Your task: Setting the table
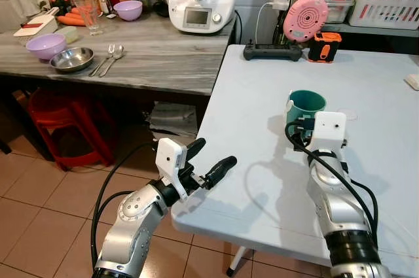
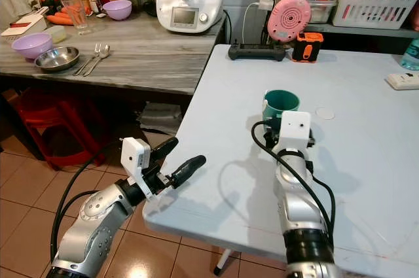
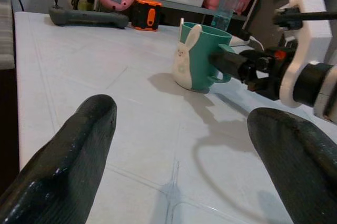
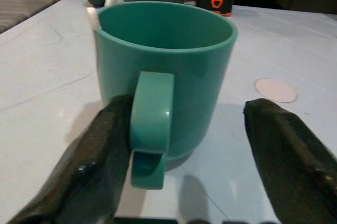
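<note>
The mug (image 1: 305,105) stands upright on the white table (image 1: 262,95), directly ahead of the right gripper (image 4: 179,145), with its handle (image 4: 151,129) turned back toward that gripper. The right arm is clearly the nearer one. The left gripper (image 1: 213,160) hangs off the table's near edge, well apart from the mug and to its left.

The right gripper's fingers are spread wide. In the right wrist view, one finger (image 4: 100,166) lies just beside the handle and appears to touch it. The other (image 4: 287,155) stands off to the far side of the mug's body, with bare table showing between them. Nothing is clamped. The handle sits off-centre within the opening, close against one finger rather than midway.

The left gripper is also wide open and holds nothing. Its fingers (image 3: 68,166) point across the tabletop toward the mug and the right wrist.

Judgement: the mug is either being approached for a grasp or has just been set down; the pictures alone do not settle which. If a grasp is intended, closing from this position would catch the handle against the mug wall unevenly.

The remaining tableware, namely bowls (image 1: 46,46), a fork and a spoon (image 1: 111,59), lies on the wooden counter (image 1: 163,55) to the robot's left.
</note>
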You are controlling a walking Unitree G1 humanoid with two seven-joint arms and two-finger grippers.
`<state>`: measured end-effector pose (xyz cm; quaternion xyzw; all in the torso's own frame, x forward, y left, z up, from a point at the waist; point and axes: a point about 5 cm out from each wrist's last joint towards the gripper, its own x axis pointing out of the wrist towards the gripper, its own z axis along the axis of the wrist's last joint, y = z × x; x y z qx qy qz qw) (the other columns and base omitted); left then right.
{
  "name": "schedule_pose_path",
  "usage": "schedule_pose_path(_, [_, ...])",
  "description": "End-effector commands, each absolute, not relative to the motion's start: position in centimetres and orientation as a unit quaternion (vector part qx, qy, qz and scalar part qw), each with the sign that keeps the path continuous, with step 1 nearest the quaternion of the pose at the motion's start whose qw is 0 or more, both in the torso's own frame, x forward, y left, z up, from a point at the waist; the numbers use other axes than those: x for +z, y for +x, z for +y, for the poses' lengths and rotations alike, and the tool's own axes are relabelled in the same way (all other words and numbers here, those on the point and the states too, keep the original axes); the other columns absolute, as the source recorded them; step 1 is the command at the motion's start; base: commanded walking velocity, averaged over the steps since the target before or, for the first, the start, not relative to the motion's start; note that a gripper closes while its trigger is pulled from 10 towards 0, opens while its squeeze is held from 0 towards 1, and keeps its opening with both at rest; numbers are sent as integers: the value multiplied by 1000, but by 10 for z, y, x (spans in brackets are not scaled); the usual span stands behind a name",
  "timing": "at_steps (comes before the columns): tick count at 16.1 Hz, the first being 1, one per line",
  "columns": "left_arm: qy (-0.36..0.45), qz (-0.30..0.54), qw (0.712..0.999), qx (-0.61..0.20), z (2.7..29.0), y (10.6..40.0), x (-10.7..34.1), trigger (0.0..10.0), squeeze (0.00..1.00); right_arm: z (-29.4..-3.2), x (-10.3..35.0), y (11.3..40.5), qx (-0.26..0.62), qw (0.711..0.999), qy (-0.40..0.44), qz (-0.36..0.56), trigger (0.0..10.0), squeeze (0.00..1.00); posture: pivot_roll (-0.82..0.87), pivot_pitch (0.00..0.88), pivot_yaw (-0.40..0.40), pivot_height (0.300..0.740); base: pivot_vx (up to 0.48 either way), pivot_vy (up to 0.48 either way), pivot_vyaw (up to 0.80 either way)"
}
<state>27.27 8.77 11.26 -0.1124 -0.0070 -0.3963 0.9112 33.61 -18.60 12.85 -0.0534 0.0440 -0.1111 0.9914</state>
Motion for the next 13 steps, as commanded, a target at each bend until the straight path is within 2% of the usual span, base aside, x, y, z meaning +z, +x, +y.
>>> schedule_pose_path(1, [-106,-8,913,-394,88,275,113,10000,0,-181,132,340,-100,993,-57,37,549,0,-136,25,51,740,0,0,0])
schedule_pose_path(2, [-106,-8,913,-394,88,275,113,10000,0,-181,132,341,-98,993,-56,37,0,0,-136,25,51,740,0,0,0])
schedule_pose_path(13, [-119,-13,906,-405,82,275,114,10000,0,-185,133,345,-95,993,-60,25,0,0,-148,23,50,740,0,0,0])
